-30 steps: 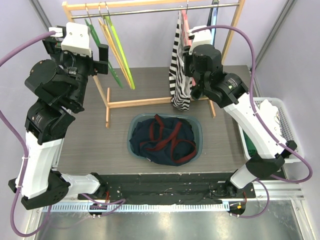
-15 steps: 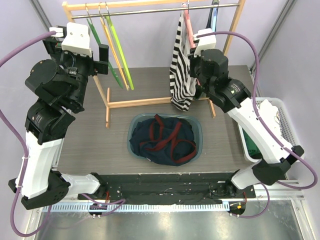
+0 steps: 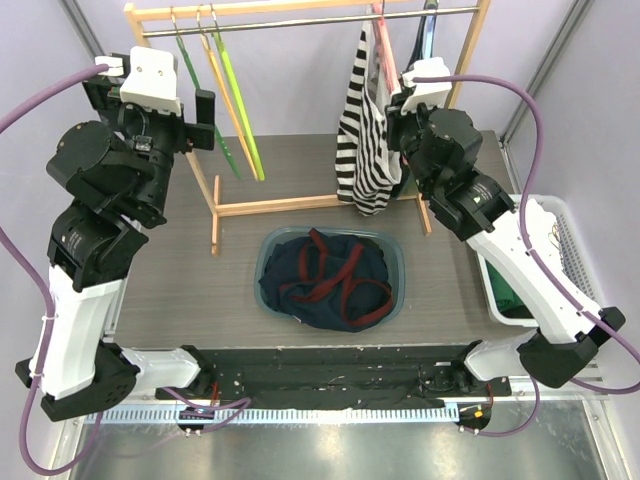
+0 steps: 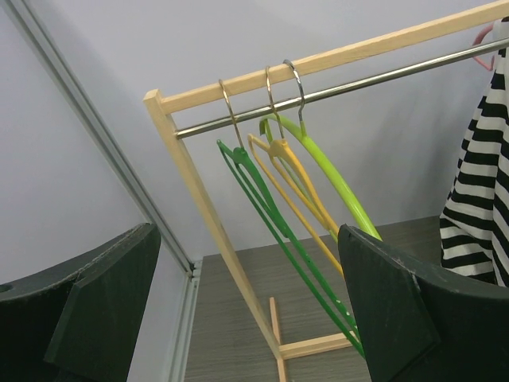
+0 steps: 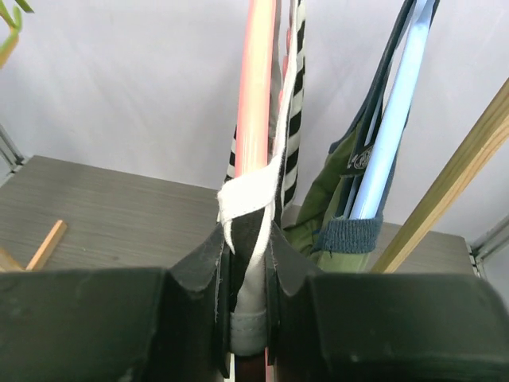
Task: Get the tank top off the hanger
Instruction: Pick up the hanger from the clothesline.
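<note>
Tank top (image 3: 365, 150), black-and-white striped, hangs at the right end of the rack at the back of the worktop (image 3: 180, 270). It is draped on a pink hanger (image 5: 256, 79) hooked over the metal rail (image 4: 358, 79), and its long axis runs straight down from that rail.

Nearest the arms' bases, a tub (image 3: 265, 270) of dark clothes with red trim sits mid-worktop, apart from both arms. Farther back on the left, the left gripper (image 4: 250, 294) is spread wide and holds nothing. It faces three bare hangers (image 4: 330, 171), well apart from the tank top.

The right arm is the one at the garment. The right gripper (image 5: 248, 239) meets the pink hanger edge-on from just below its shoulder, so the tank top lies directly ahead and above. Its fingers are pressed nearly together, pinching a white strap (image 5: 246, 195) that looks to be the tank top's shoulder edge. Whether the hanger's arm is caught in the pinch too, I cannot tell.

The coming move probably calls for drawing the strap along the sloping arm and off its end, not straight down. Just beyond to the right hang a blue hanger (image 5: 394, 119) and an olive garment (image 5: 330, 191), close enough to snag.
</note>
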Available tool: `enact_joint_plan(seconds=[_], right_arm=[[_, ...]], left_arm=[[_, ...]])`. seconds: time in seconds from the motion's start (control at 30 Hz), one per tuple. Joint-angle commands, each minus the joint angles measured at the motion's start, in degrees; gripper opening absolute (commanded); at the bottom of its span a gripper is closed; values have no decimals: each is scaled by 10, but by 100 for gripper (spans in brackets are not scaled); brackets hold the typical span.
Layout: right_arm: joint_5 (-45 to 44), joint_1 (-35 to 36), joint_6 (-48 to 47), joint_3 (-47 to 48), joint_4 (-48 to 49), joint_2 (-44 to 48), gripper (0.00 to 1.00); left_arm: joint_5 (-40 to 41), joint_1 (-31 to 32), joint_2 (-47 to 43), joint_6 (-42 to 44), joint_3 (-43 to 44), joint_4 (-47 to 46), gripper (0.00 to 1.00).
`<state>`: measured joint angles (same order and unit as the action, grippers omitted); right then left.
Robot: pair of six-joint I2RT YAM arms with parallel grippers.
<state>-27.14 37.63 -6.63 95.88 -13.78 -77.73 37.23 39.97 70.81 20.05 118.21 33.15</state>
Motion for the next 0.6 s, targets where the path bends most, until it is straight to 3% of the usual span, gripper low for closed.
enact_joint_plan(seconds=[0.0, 0.2, 0.43, 0.57], right_arm=[[15, -3, -1, 6, 107, 29, 1], [61, -3, 35, 5, 38, 51, 1], [134, -2, 91, 7, -127, 80, 1], [185, -2, 101, -11, -160, 120, 1]], left_arm=[[-5, -5, -9, 6, 1, -12, 100], [-7, -6, -11, 7, -3, -12, 100], [-9, -6, -8, 3, 1, -11, 100], [-12, -6, -9, 2, 2, -10, 100]])
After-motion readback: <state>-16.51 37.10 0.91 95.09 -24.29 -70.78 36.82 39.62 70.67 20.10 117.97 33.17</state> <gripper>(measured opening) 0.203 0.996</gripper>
